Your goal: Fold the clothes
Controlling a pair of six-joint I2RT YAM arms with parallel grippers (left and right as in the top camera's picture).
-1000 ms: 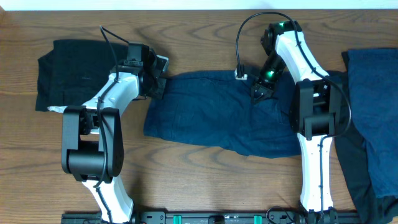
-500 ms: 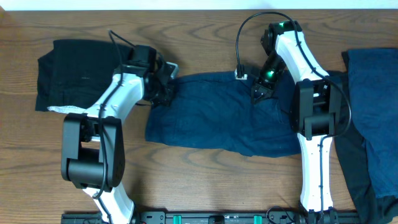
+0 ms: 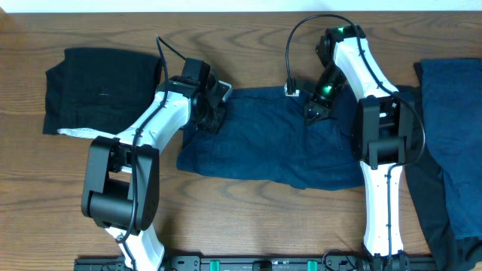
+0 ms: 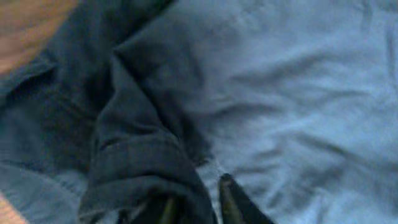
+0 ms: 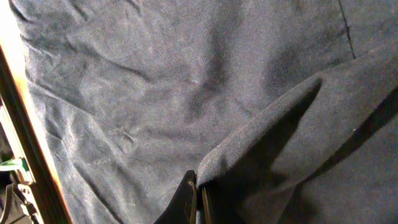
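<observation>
- Overhead: the navy garment [image 3: 263,143] lies spread on the wooden table [image 3: 248,222].
- Right gripper [image 5: 198,183] is closed, pinching its fold.
- Left gripper [image 4: 198,198] is narrow with the hem draped over it; grip unclear.

- Surface [image 3: 241,218]: brown wood with bold grain, smooth, with a low sheen.
- Navy garment [image 3: 263,143] at centre: woven cloth, matt and finely creased. A tight weave shows in the wrist views.
- Black garment [image 3: 98,86] at 9 o'clock: soft matt cloth, with a white fabric strip along its lower edge.
- Blue garment [image 3: 452,113] at 3 o'clock: matt cloth, lying flatter.
- Left arm [image 3: 162,117] and right arm [image 3: 376,188]: smooth white plastic shells with black joints.
</observation>
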